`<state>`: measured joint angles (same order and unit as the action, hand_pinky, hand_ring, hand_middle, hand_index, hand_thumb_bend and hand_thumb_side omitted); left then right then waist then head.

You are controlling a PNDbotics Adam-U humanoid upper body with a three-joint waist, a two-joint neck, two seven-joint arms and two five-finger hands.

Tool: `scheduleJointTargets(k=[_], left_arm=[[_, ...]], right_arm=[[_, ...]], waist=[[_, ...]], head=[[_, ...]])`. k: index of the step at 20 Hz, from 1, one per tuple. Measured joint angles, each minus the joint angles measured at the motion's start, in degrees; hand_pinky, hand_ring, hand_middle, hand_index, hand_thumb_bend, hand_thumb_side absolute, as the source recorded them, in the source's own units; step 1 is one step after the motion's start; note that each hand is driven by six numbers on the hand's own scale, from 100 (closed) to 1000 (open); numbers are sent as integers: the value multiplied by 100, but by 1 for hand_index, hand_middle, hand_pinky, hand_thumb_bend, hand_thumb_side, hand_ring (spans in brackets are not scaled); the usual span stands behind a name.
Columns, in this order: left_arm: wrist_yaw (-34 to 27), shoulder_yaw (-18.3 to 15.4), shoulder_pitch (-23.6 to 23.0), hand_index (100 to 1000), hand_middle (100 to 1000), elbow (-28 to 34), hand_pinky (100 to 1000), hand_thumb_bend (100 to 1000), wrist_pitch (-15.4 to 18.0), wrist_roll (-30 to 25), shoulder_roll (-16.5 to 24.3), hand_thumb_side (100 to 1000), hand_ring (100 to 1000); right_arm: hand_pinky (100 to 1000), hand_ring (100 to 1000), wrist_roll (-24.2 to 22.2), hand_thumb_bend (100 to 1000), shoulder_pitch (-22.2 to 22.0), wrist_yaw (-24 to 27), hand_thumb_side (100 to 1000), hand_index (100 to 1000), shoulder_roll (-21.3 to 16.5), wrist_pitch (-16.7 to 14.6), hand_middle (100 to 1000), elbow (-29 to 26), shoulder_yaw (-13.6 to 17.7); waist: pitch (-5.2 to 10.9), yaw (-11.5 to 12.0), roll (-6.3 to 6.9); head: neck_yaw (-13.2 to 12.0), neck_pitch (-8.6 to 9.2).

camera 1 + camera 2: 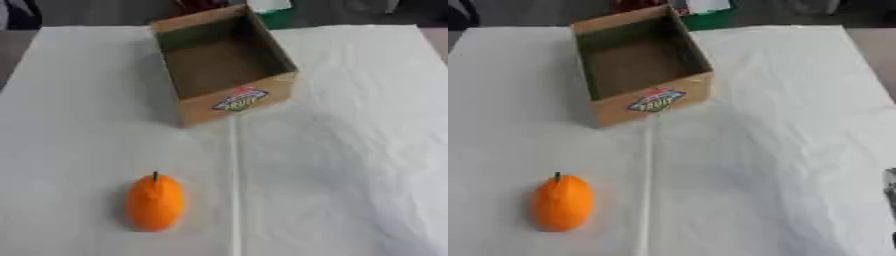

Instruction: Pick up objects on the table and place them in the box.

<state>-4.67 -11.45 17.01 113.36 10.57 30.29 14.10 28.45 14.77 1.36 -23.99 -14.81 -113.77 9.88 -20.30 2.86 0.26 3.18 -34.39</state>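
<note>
The box [226,67] stood empty and the orange fruit [155,202] lay untouched on the table [350,150], well short of it; no fingers showed clearly, so their state went untold

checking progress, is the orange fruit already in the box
No, the orange fruit lies on the white table well in front of the box, which shows only its bare brown inside.

Light: bright, even, diffuse | Glare: white tablecloth [350,150] nearly washed out | Shadows: soft, left of box [226,65] and orange fruit [155,201]; box interior dim | Focus: soft blur throughout, box label's "FRUIT" readable
</note>
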Motion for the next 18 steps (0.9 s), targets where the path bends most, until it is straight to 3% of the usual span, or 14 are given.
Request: scheduleJointTargets(k=[6,11,15,18], left_arm=[[408,7,29,811,599,0,475,100,-143,-138,163,676,516],[1417,259,282,874,664,1,480,100,-756,-707,882,721,548],[2176,653,659,899,697,0,489,133,-1391,-1441,1679,842,578],[2625,954,893,914,719,-1,499,207,-1770,-2119,2154,971,609]], right_arm=[[798,812,-6,100,-2,0,1000,825,0,6,704,0,-1],[797,811,-14,100,-29,0,1000,825,-2,14,704,0,-2],[796,810,-24,100,-68,1,1000,825,-7,24,704,0,-4],[796,809,-34,100,-69,3,1000,824,-9,33,704,0,-19]], waist=[[56,33,22],[166,77,34],[245,104,63],[274,94,60]], head=[[-5,-25],[17,-154],[67,-240],[108,-341]])
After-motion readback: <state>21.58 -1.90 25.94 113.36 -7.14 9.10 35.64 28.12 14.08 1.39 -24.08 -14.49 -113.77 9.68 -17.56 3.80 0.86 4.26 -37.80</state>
